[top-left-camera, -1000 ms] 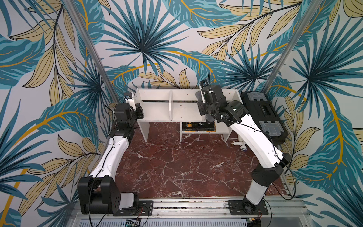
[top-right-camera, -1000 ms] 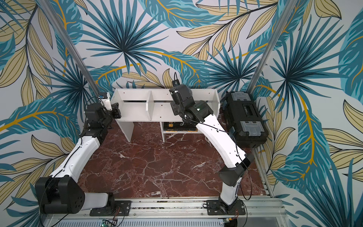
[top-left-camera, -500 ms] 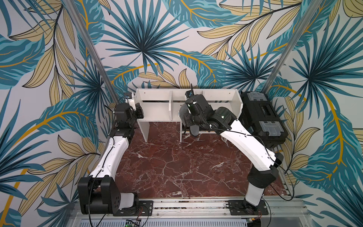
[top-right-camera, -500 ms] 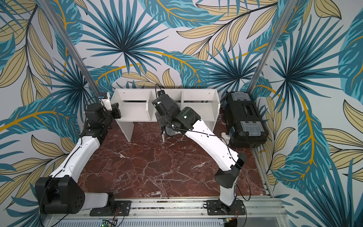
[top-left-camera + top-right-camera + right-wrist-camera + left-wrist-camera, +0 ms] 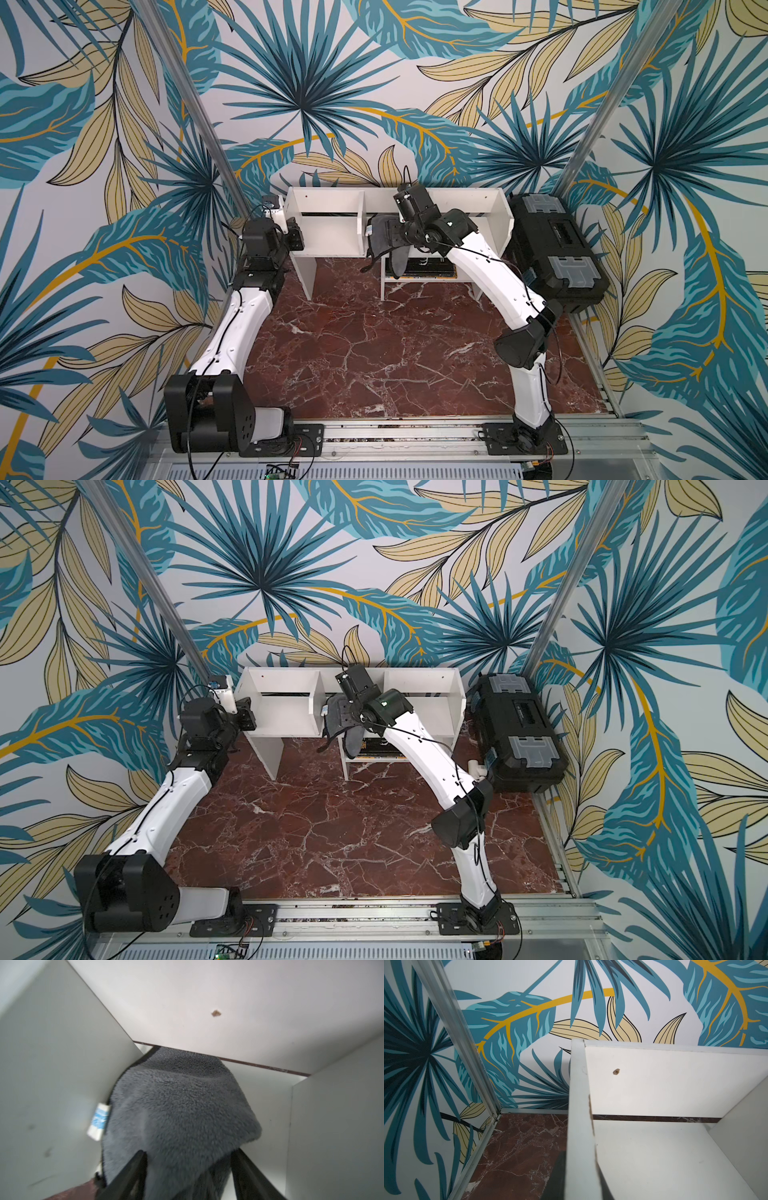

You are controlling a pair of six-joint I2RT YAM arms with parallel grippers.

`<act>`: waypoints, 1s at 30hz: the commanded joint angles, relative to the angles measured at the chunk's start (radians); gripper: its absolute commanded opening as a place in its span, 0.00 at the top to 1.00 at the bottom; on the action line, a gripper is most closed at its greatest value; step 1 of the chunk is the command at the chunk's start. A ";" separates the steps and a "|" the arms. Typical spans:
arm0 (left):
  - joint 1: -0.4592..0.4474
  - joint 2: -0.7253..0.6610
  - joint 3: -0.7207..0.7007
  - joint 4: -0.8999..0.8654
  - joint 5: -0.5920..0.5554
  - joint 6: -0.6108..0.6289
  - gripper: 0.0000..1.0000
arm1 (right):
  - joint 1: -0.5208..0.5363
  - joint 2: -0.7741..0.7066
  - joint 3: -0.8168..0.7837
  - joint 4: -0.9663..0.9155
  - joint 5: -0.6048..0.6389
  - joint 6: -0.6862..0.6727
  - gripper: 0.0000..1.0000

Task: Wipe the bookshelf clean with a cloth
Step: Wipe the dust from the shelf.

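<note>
Desk (image 5: 374, 353): red marble, leaf-print walls.
Cloth (image 5: 176, 1115): middle shelf (image 5: 328, 232) compartment, hanging over front edge.
Right gripper (image 5: 188, 1152): jaws closed on cloth.
Left gripper (image 5: 581, 1178): clamped on shelf end panel.
Risk: cloth, if let go, may slide off.

The bookshelf (image 5: 328, 232) is plain white, with a small brown spot (image 5: 216, 1013) on its back board. The cloth (image 5: 178, 1109) is dark grey with a darker, almost black edge trim. Its tag (image 5: 99, 1121) is white with light blue print. The toolbox (image 5: 552, 245) is black and its latches (image 5: 571, 266) are grey. The table surface (image 5: 374, 353) is dark red-brown marble with white veins. The walls (image 5: 311, 62) are pale grey-white with a pattern of large teal and blue palm leaves, beige leaves with black lines, and yellow stems. The left arm (image 5: 237, 328) and the right arm (image 5: 486, 270) are white with black joints.
</note>
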 commanded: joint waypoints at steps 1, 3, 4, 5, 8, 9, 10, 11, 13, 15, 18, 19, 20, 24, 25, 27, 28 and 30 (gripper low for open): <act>0.003 0.015 -0.039 -0.081 0.087 -0.146 1.00 | 0.009 -0.062 -0.018 0.002 0.021 -0.020 0.24; 0.003 0.014 -0.040 -0.082 0.087 -0.145 1.00 | 0.009 -0.037 -0.011 -0.005 0.024 -0.019 0.20; 0.003 0.014 -0.040 -0.083 0.087 -0.142 1.00 | 0.009 -0.021 -0.004 -0.011 0.024 -0.018 0.19; 0.003 0.013 -0.040 -0.084 0.084 -0.141 1.00 | 0.008 -0.006 -0.001 -0.014 0.024 -0.012 0.18; 0.002 0.010 -0.040 -0.085 0.082 -0.139 1.00 | 0.010 0.019 -0.019 -0.008 0.021 0.005 0.17; 0.003 0.010 -0.041 -0.085 0.081 -0.139 1.00 | 0.013 0.020 -0.028 -0.009 0.020 0.011 0.17; 0.003 0.012 -0.040 -0.085 0.082 -0.139 1.00 | 0.015 0.018 -0.042 -0.012 0.017 0.020 0.17; 0.003 0.013 -0.040 -0.085 0.082 -0.140 1.00 | 0.026 0.008 -0.069 -0.012 0.022 0.026 0.18; 0.003 0.015 -0.039 -0.084 0.085 -0.141 1.00 | 0.049 -0.030 -0.155 0.022 0.028 0.036 0.19; 0.003 0.017 -0.039 -0.083 0.087 -0.142 1.00 | 0.071 -0.067 -0.238 0.070 0.029 0.048 0.20; 0.003 0.016 -0.039 -0.082 0.088 -0.142 1.00 | 0.081 -0.084 -0.292 0.076 0.072 0.073 0.44; 0.003 0.014 -0.040 -0.083 0.085 -0.142 1.00 | 0.081 -0.083 -0.293 0.068 0.106 0.072 0.56; 0.003 0.013 -0.038 -0.085 0.084 -0.141 1.00 | 0.081 -0.080 -0.288 0.062 0.131 0.066 0.65; 0.003 0.010 -0.039 -0.085 0.084 -0.141 1.00 | 0.077 -0.056 -0.191 0.006 0.245 0.019 0.88; 0.003 0.010 -0.040 -0.085 0.083 -0.141 1.00 | 0.077 -0.047 -0.157 -0.001 0.275 0.000 0.92; 0.003 0.010 -0.040 -0.084 0.085 -0.142 1.00 | 0.066 -0.023 -0.070 -0.020 0.312 -0.027 0.98; 0.003 0.010 -0.040 -0.083 0.086 -0.142 1.00 | 0.051 -0.003 -0.014 -0.036 0.316 -0.033 0.99; 0.003 0.006 -0.041 -0.086 0.082 -0.140 1.00 | 0.014 0.039 0.095 -0.086 0.317 -0.032 1.00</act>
